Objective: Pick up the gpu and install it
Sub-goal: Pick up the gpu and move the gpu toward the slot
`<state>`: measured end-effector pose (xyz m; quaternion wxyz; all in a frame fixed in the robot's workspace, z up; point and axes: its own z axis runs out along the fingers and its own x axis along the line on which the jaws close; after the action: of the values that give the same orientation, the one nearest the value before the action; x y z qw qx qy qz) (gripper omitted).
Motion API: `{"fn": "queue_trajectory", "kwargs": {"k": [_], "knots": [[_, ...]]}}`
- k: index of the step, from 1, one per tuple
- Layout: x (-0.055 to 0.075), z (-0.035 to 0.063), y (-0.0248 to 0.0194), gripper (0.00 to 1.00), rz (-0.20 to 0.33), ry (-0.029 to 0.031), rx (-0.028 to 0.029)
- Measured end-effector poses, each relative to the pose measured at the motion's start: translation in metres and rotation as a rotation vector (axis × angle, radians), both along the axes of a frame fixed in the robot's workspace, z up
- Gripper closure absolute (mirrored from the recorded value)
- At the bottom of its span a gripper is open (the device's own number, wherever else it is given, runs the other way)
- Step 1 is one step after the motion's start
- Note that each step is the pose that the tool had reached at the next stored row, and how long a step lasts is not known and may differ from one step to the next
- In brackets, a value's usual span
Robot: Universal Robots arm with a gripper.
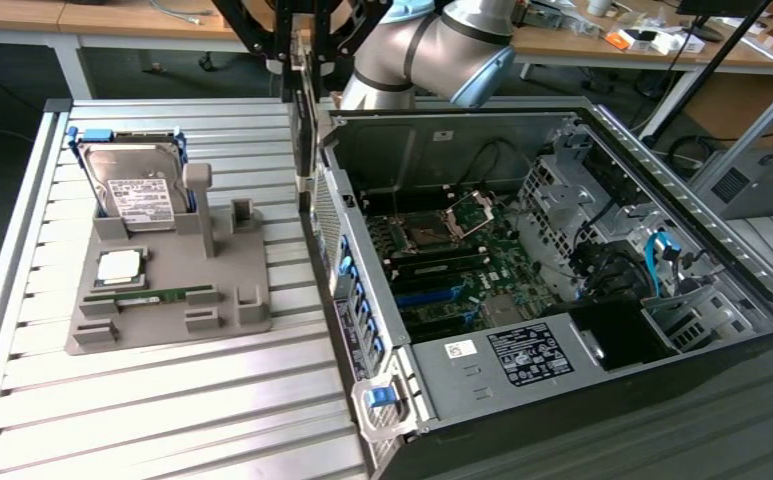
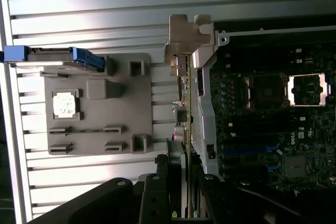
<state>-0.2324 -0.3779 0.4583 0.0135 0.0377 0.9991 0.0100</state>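
Claw [image 2: 185, 169] clamped on the gpu [image 2: 187, 95], card edge-on, bracket end away from the fingers. Card hangs just beside the open case [image 1: 493, 140] wall, tray [image 1: 159, 320] side.

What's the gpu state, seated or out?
Out: the gpu is clamped in the gripper, on edge by the case wall, not seated.

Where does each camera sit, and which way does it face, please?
Exterior view: high off the arm, looking down on the tray and open case; arm and pincer show.
Wrist view: on the wrist, looking down along the pincer, which grips the gpu edge-on.
Shared: tray, case, gpu, pincer.
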Motion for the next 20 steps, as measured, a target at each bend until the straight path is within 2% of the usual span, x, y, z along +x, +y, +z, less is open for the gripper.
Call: {"fn": "queue_trajectory", "kwargs": {"k": [20], "knots": [[0.0022,-0.0062,-0.0001,0.73,0.0,0.0,-0.0036]]}}
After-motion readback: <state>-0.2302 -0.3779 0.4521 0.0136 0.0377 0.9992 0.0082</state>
